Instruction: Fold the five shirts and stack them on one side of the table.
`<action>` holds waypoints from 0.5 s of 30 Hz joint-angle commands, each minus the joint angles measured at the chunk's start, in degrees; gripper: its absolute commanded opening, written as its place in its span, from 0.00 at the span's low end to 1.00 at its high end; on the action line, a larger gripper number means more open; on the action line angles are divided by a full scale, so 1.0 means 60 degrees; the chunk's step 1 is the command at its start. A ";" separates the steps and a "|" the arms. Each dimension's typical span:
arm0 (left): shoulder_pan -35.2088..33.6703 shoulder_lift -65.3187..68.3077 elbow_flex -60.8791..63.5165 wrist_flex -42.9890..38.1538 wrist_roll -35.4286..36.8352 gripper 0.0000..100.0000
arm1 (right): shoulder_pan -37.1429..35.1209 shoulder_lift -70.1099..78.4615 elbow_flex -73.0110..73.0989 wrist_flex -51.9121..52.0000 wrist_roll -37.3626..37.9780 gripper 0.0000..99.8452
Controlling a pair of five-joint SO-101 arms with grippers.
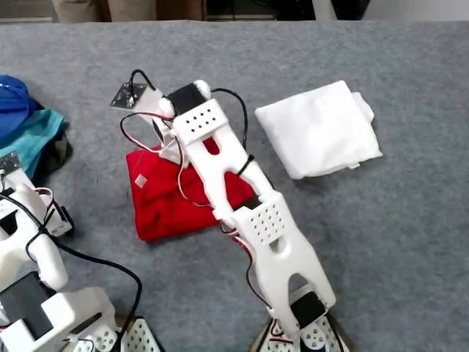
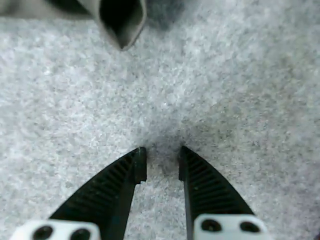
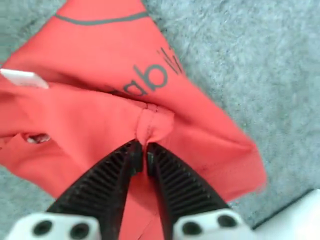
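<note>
Red shirt [image 3: 90,110], pinched at a fold by the right end effector [image 3: 141,155]; left end effector [image 2: 161,164] narrowly parted over the grey counter [image 2: 235,90].

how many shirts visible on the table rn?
4. White shirt folded, on the right; red shirt mid-table, pinched by the right gripper; blue shirt and teal shirt heaped at left edge. Dark fabric beside them may be a fifth.

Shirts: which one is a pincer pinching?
The red shirt; the right pincer grips a fold of it. The white shirt lies untouched.
</note>
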 commanded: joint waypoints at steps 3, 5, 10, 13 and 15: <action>0.0059 -0.0242 0.0000 -0.0088 -0.0088 0.12 | 0.0051 -0.0579 -0.0462 0.0322 -0.0073 0.00; 0.0044 -0.0242 0.0000 -0.0088 -0.0088 0.12 | 0.0081 -0.0901 -0.0051 0.0322 -0.0073 0.00; 0.0044 -0.0242 0.0000 -0.0088 -0.0088 0.12 | 0.0066 -0.2425 0.1853 0.0322 -0.0073 0.00; 0.0044 -0.0242 0.0000 -0.0088 -0.0088 0.12 | 0.0081 -0.3524 0.3158 0.0308 -0.0015 0.00; 0.0044 -0.0242 0.0000 -0.0088 -0.0088 0.12 | 0.0081 -0.4198 0.4081 0.0278 0.0015 0.00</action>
